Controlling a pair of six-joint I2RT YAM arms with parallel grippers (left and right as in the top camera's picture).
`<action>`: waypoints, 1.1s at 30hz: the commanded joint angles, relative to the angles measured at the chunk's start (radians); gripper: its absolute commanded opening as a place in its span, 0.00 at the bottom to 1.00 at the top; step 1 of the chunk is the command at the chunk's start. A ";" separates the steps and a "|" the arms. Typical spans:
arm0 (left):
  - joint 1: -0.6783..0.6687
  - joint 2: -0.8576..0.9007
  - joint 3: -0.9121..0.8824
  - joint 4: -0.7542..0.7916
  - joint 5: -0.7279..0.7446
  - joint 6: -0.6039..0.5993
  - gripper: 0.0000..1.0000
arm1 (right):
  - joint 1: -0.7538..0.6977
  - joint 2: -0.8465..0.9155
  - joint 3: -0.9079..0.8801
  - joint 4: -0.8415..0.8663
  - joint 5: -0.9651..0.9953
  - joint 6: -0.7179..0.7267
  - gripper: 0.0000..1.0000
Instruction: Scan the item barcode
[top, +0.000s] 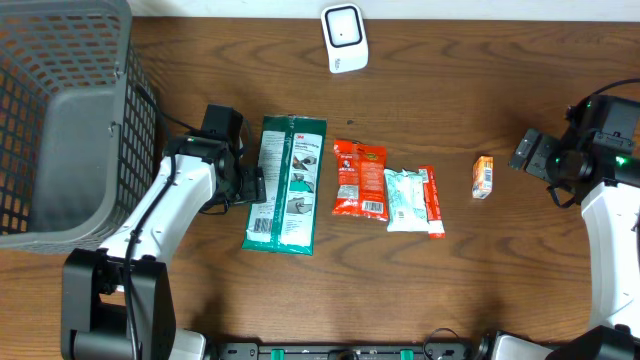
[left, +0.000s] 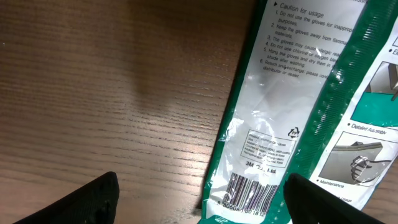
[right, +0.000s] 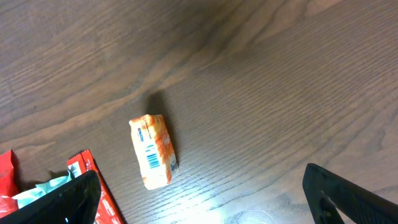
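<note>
Step in hand, as judged: pick up the green glove pack (top: 287, 185) for scanning. It lies flat at centre-left of the overhead frame, printed face up. Its barcode (left: 249, 194) shows at the bottom edge of the left wrist view.

The left gripper (top: 255, 186) sits at the pack's left long edge, jaws spread wide with nothing pinched. In the wrist view the pack's edge runs down between the two fingers (left: 90, 200).

The right gripper (top: 522, 155), at the right of the overhead frame, is also spread and empty. The small orange packet (top: 483, 177) lies near it and apart from the fingers, and its own barcode shows in the right wrist view.

To do it well:
- Pinch the pack by its edge, off the printed bars, so that no finger covers the code.
- The film looks thin and lies flat on the table (top: 450, 290). Come in low, and expect it to sag once lifted.
- Then turn the bars toward the white device (top: 345, 38) at top centre, which I take to be the scanner.

Containers: one grey mesh basket (top: 30, 70), upper left of the overhead frame. The part of its floor in view holds nothing. The red snack packet (top: 360, 180) and the white packet (top: 405, 200) lie loose on the table at centre.
</note>
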 joint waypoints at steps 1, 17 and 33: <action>0.000 -0.001 0.004 -0.003 -0.012 -0.003 0.86 | -0.003 -0.001 0.010 -0.001 0.002 0.014 0.99; 0.000 -0.001 0.004 -0.003 -0.012 -0.003 0.86 | -0.003 -0.001 0.010 0.014 -0.005 0.014 0.99; 0.000 -0.001 0.004 -0.003 -0.012 -0.003 0.86 | 0.019 -0.028 0.054 -0.198 -0.213 0.015 0.01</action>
